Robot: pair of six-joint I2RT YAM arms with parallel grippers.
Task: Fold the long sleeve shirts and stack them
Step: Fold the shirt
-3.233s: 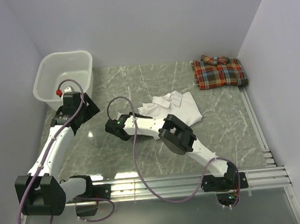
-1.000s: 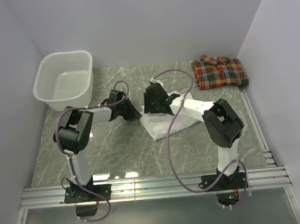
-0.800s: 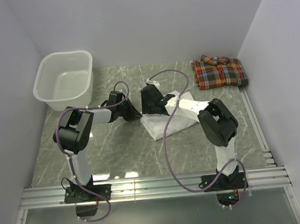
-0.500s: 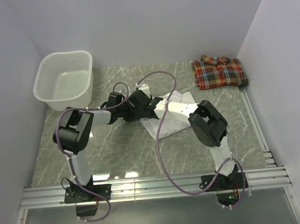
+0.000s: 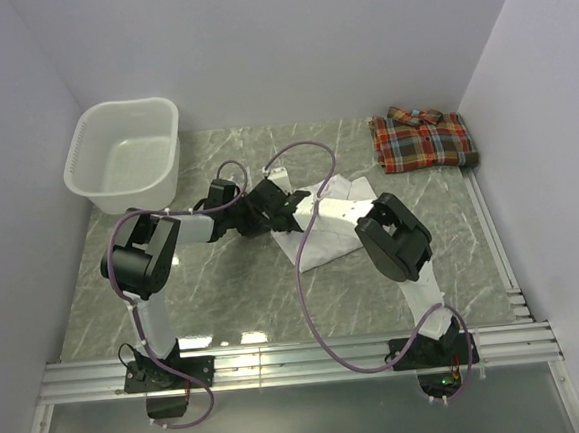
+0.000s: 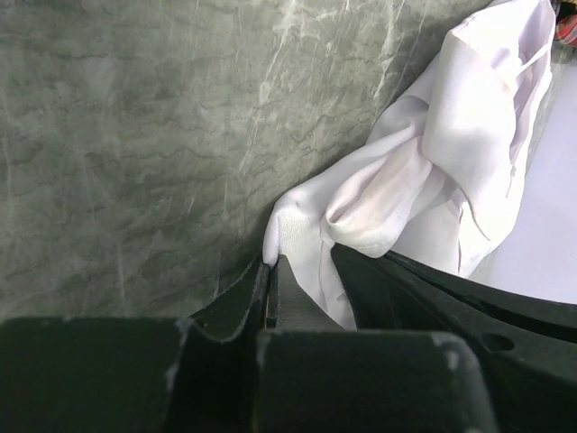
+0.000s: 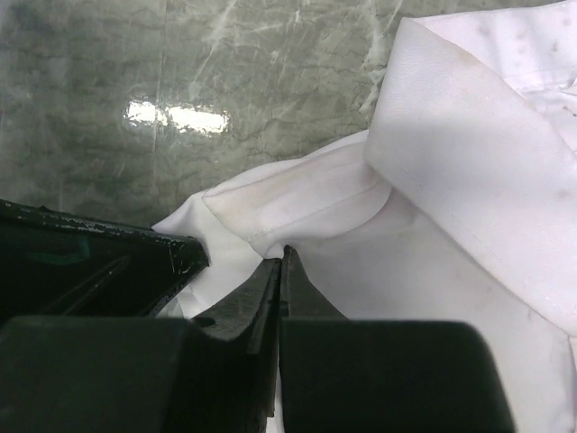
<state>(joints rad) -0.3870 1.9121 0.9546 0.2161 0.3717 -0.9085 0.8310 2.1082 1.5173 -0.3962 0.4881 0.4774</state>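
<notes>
Left tool point(image 6: 270, 263) and right tool point(image 7: 282, 257) clamp shut on the white shirt point(image 6: 469, 135) at its 10 o'clock corner; uneven pulling may slip the cloth free.

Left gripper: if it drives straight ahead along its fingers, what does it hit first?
The plain white cloth shirt. Its bunched edge sits right at the left gripper's shut tips, seemingly touching, though depth there is hard to judge.

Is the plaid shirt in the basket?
No, the top view shows the plaid shirt lying folded at the far right, well apart from the basket at the far left.
</notes>
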